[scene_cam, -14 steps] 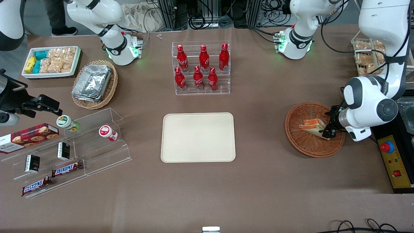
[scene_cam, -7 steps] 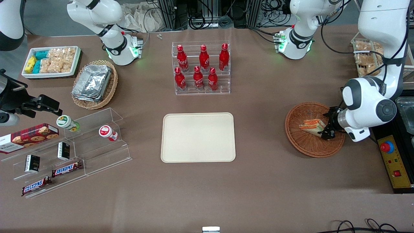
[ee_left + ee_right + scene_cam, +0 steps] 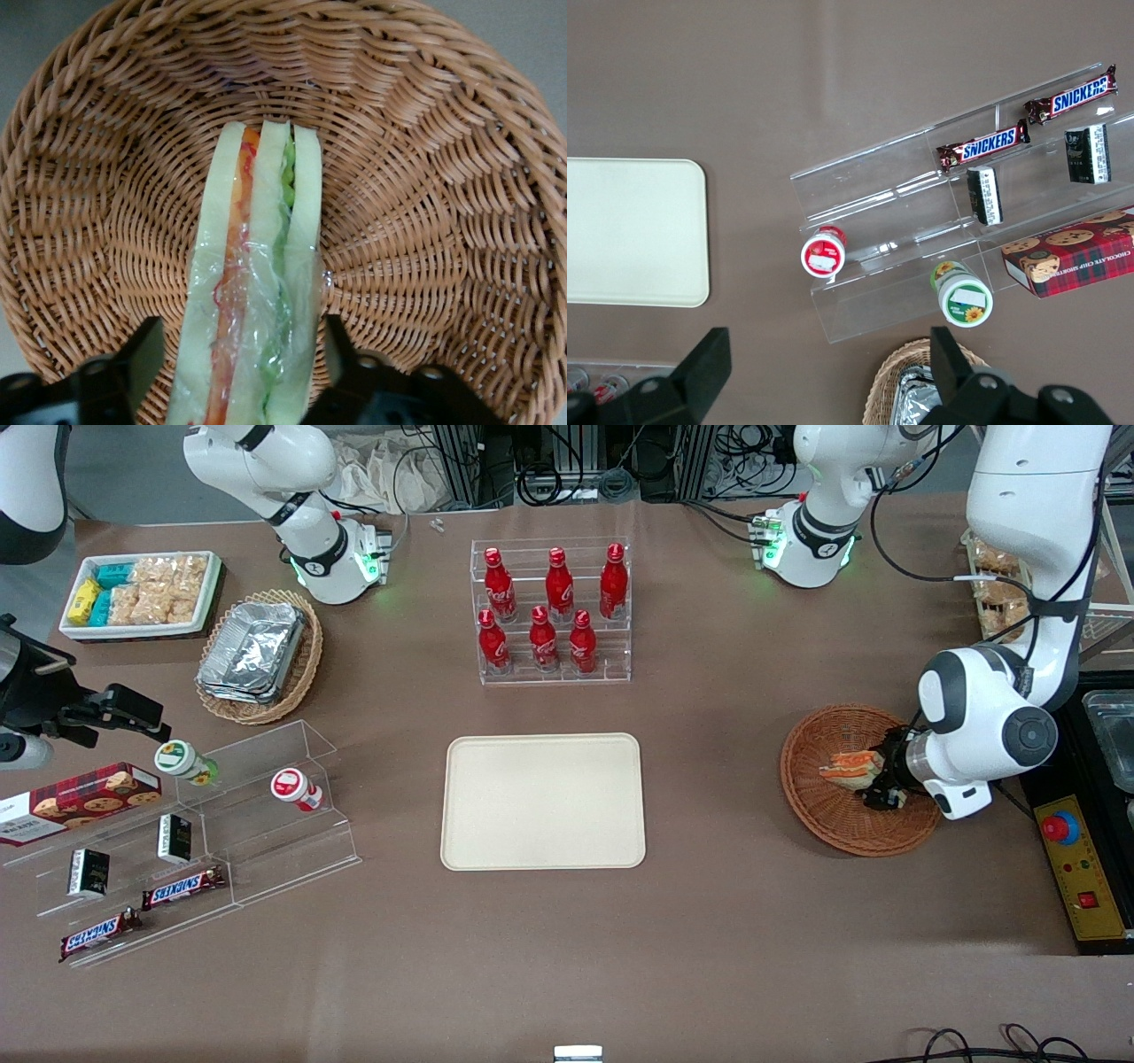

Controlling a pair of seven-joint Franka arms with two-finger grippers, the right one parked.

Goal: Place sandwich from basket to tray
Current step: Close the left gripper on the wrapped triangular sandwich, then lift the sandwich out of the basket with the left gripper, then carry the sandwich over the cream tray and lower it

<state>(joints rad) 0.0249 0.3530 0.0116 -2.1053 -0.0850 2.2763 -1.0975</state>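
Observation:
The sandwich (image 3: 850, 769), a wrapped white-bread wedge with orange and green layers, lies in the reddish-brown wicker basket (image 3: 815, 815) toward the working arm's end of the table. My left gripper (image 3: 881, 790) is low inside the basket, open, with one finger on each side of the sandwich's thick end. The left wrist view shows the sandwich (image 3: 257, 292) between the dark fingers (image 3: 142, 354), small gaps on both sides, with the basket's weave (image 3: 425, 221) around it. The cream-beige tray (image 3: 542, 801) lies bare at the table's middle.
A clear rack of red bottles (image 3: 554, 611) stands farther from the front camera than the tray. A yellow control box with a red button (image 3: 1072, 868) lies beside the basket. A tan basket of foil containers (image 3: 259, 655) and clear snack shelves (image 3: 204, 824) lie toward the parked arm's end.
My gripper has slid farther into the basket toward the sandwich, and its fingers now stand on both sides of it. The sandwich has not moved.

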